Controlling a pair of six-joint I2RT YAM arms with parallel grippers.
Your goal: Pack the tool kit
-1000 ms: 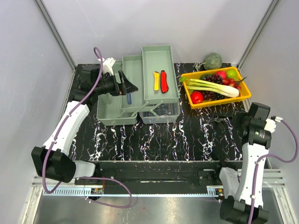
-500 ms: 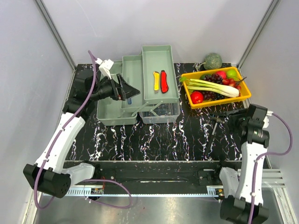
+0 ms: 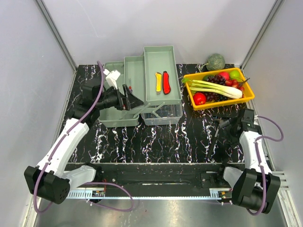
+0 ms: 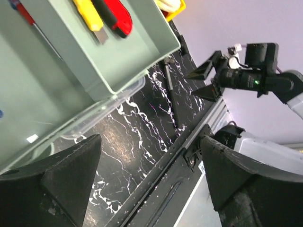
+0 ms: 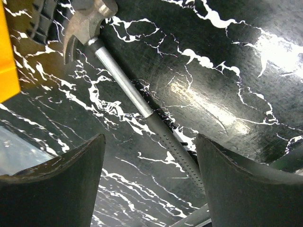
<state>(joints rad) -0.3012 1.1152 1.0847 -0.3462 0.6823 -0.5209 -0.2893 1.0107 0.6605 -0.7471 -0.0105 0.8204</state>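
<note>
Top external: one grey-green toolbox, its stepped trays folded out, at the back middle of the black marbled table. Uppermost tray holds two knives side by side: one yellow knife, one red knife. One hammer lies flat on the table, right of the toolbox and in front of one orange tray of fruit and vegetables. One green melon sits behind that tray. Left claw hovers over the toolbox's left trays, jaws spread, gripping nothing. Right claw sits just beside the hammer's head.

Left wrist: both knives again, no lettering legible on either. One screwdriver, red-handled, lies in the tray beside them. One small white patch is inside a green tray.

Right wrist: the hammer lies on the marble between the two fingers – jaws wide apart, not touching it. One corner of the orange tray shows at the left edge.
</note>
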